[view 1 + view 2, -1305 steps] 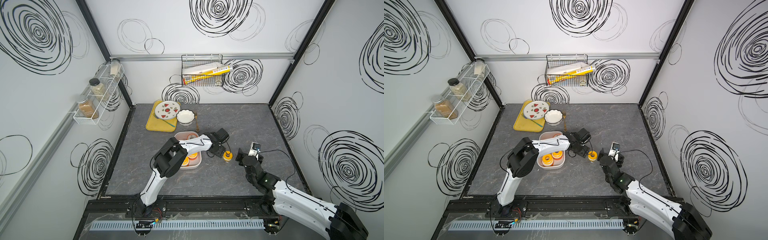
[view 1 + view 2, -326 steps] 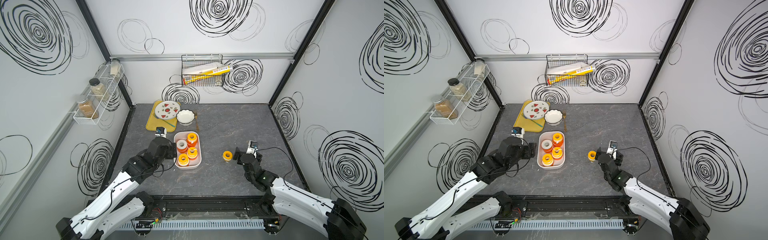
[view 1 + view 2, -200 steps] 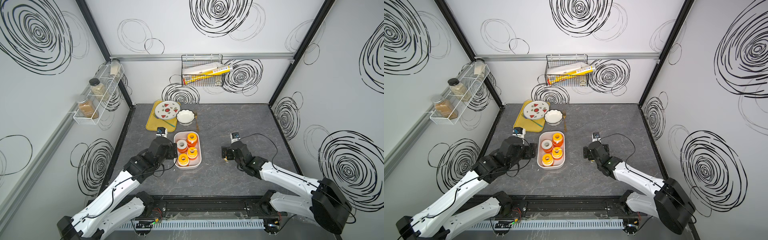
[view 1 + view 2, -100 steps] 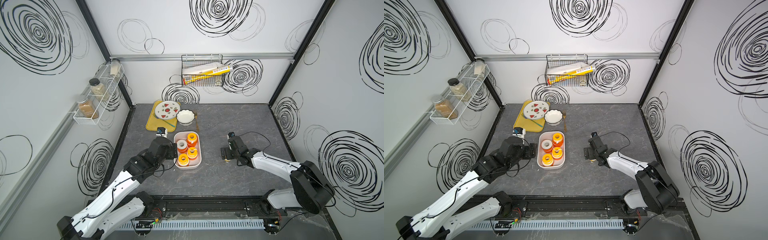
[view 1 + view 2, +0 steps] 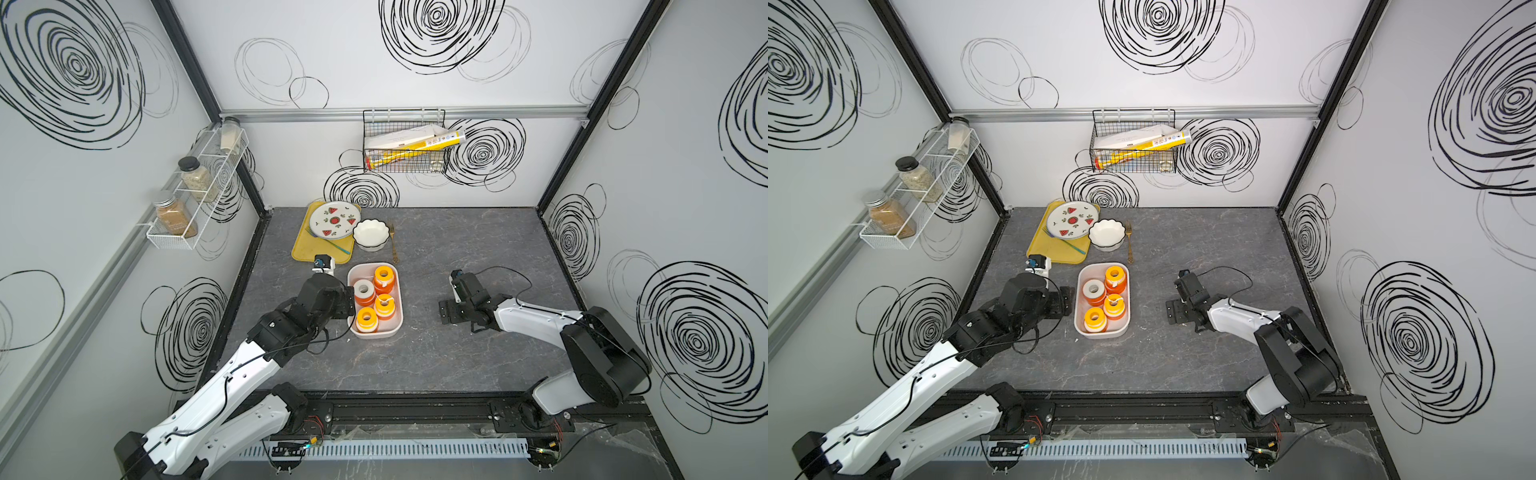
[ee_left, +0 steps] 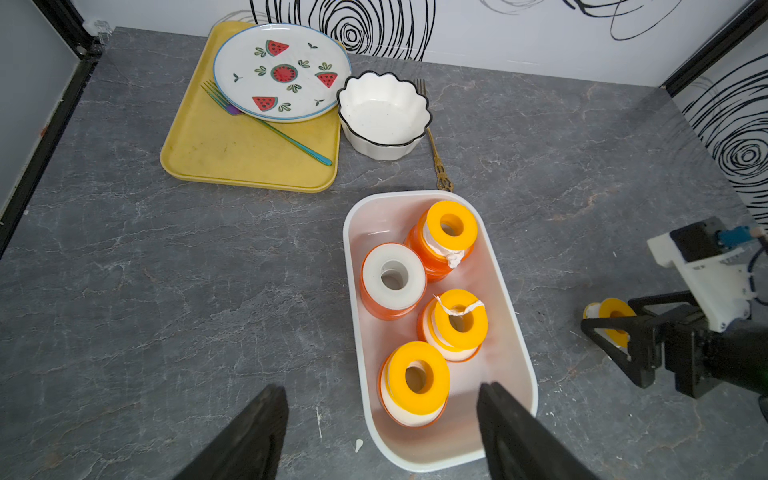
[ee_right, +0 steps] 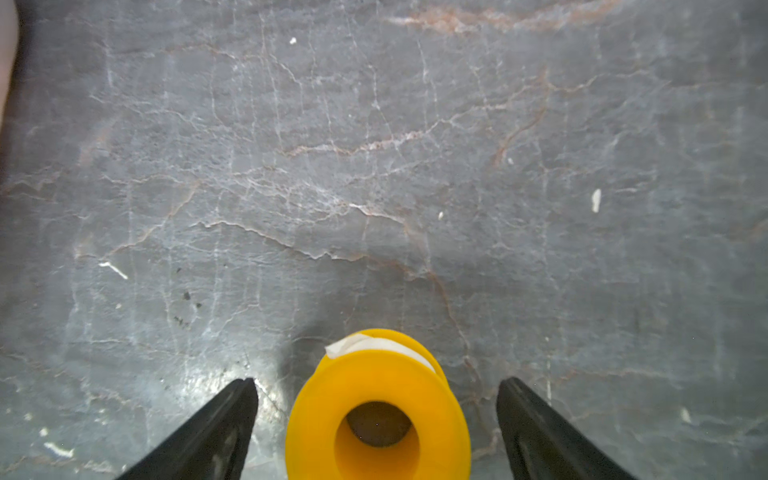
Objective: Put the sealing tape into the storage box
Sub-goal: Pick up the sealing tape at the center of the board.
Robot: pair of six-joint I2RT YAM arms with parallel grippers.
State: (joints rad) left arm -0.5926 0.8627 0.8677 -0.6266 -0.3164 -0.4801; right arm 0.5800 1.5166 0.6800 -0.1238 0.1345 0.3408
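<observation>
The white storage box lies left of centre with several sealing tape spools standing in it. One more yellow sealing tape spool stands on the table to the right. My right gripper is low over it and open. One finger is on each side of the spool, with a gap to the flange. Both top views hide this spool under the gripper. My left gripper hangs open and empty beside the box's left side.
At the back left a yellow tray carries a watermelon plate and a blue fork. A white fluted bowl and a gold fork lie just behind the box. A wire basket hangs on the back wall.
My right arm has swung in from the front right and come down over the loose spool, so its fingers now flank it. The left arm has stayed still for the last second.
</observation>
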